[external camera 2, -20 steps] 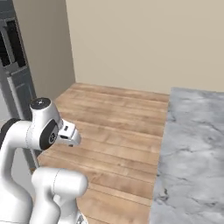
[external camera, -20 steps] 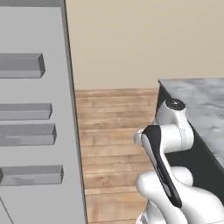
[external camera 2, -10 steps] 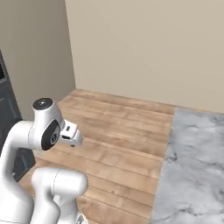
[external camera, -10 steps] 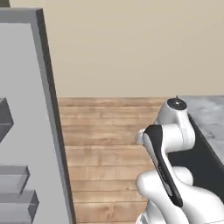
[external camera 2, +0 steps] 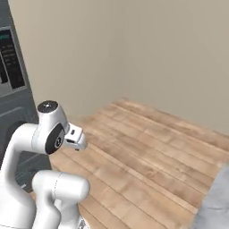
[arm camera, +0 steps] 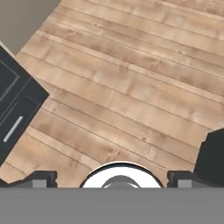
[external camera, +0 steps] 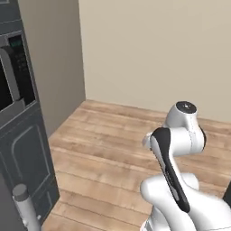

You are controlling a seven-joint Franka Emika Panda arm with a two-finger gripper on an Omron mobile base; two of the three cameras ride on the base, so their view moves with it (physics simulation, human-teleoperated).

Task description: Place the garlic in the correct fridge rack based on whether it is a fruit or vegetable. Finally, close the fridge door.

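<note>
2 spread fingers (arm camera: 43,178) hang over wooden floor (arm camera: 131,87); left base view adds a dark cabinet (external camera: 22,135).

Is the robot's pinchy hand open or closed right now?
Open. In the hand view the gripper has its two dark fingertips far apart, with a round, white, dark-rimmed part between them and nothing held.

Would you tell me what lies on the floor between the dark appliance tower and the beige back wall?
Only bare wooden floor lies between the dark appliance tower and the beige back wall, seen in the left base view.
</note>
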